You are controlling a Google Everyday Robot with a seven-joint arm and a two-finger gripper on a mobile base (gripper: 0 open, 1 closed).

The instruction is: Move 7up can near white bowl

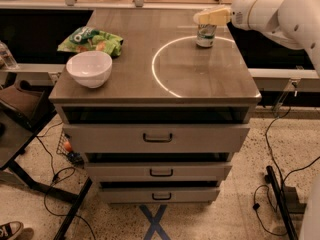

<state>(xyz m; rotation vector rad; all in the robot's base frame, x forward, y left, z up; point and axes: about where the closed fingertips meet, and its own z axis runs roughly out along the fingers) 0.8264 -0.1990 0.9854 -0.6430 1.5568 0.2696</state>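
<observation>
The 7up can stands upright at the back right of the cabinet top, on the far edge of a bright ring of light. My gripper reaches in from the right on a white arm and sits just above the can's top, hiding the lid. The white bowl stands at the front left of the top, far from the can.
A green crinkly snack bag lies behind the bowl at the left. The cabinet has three drawers below. Cables and a table leg lie on the floor at both sides. A dark gap runs behind the cabinet.
</observation>
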